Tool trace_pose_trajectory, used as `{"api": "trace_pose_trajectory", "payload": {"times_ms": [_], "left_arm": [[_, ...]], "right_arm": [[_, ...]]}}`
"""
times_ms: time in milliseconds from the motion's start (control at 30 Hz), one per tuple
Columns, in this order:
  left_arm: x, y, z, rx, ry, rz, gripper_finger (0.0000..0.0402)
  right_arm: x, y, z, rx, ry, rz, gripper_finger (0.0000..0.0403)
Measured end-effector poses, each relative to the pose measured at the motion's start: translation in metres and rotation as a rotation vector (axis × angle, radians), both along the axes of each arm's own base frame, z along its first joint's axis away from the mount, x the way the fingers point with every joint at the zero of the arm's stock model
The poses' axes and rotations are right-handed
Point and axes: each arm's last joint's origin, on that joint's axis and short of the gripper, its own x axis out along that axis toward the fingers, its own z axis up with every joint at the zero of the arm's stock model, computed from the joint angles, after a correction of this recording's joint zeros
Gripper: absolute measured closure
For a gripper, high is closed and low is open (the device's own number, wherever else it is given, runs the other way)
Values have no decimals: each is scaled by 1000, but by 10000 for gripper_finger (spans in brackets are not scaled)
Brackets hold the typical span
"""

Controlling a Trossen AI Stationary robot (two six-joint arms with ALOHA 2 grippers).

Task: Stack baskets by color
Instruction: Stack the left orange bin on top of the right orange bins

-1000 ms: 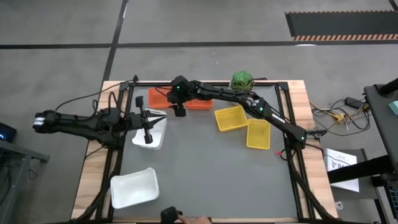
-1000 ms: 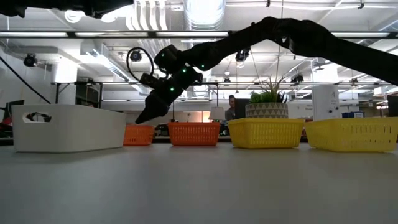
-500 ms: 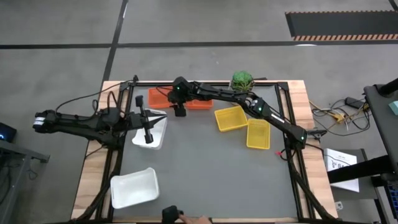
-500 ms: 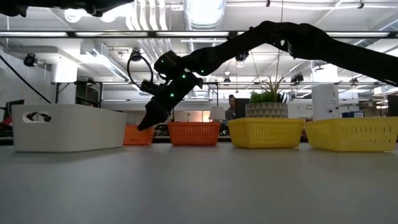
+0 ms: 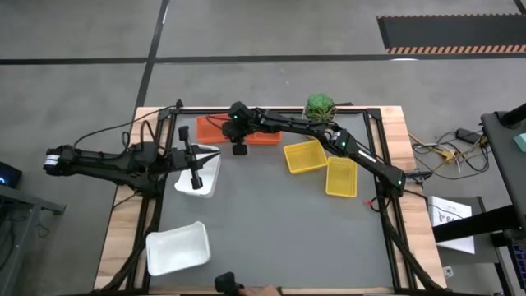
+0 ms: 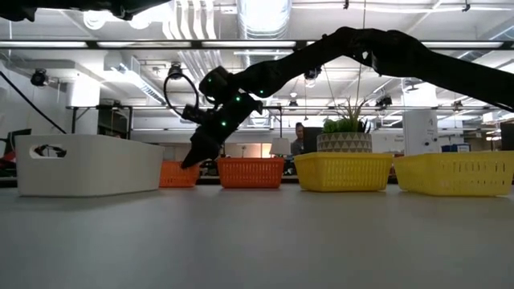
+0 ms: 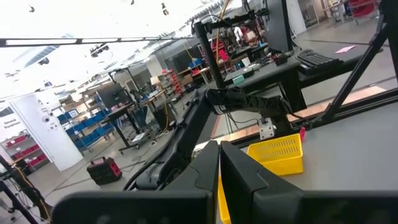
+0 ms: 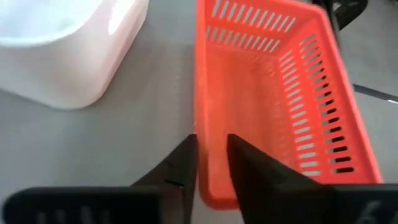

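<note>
Orange baskets (image 5: 215, 129) sit at the table's far edge, left of the plant (image 5: 320, 106); in the right wrist view the near one (image 8: 273, 93) holds nothing, its long axis running away from the camera. Two yellow baskets (image 5: 305, 156) (image 5: 342, 177) lie right of centre, the first skewed, both with nothing inside. Two white baskets (image 5: 198, 170) (image 5: 177, 247) lie on the left.

Right gripper (image 8: 209, 165) straddles the orange basket's near-corner wall, fingers narrowly parted, one either side; contact cannot be confirmed.

Left gripper (image 5: 196, 182) sits above the upper white basket, fingers pressed together, holding nothing.
</note>
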Motion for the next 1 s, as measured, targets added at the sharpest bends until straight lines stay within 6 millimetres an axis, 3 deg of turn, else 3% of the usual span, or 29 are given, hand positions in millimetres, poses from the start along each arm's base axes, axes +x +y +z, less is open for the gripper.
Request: {"api": "trace_pose_trajectory", "payload": {"times_ms": [133,433,733,1000], "left_arm": [[0,0,0,0,-2,0,402],[1,0,1,-1,-12,0,402],[3,0,0,-3,-7,-1,402],[4,0,0,-8,-11,-2,402]], "right_arm": [[-2,1,-3,15,35,11,384],[-4,1,3,5,43,9,392],[-17,3,58,-92,23,-67,393],[-55,9,103,-83,208,-156,394]]}}
